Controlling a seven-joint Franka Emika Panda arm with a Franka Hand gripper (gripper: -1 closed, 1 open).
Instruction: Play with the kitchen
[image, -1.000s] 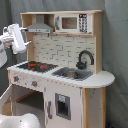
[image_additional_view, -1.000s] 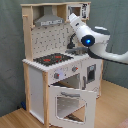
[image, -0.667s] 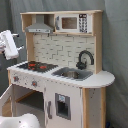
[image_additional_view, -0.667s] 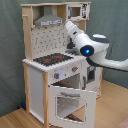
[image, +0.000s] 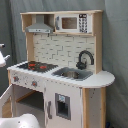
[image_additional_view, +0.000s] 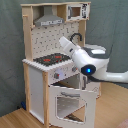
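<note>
Second exterior view shows the kitchen standing on a wooden floor, oven door hanging open, the arm beside the stovetop. Tool state: cannot tell. Likely repositioning; next it must approach a part.

In both exterior views you have the kitchen standing upright on the floor. In the first exterior view the stovetop sits on the first exterior view's left of the counter, the sink to its right, and the faucet behind the sink. The hood hangs above the stovetop. In the second exterior view the oven door swings open (hinged on its left), and the arm reaches in front of the counter.
</note>
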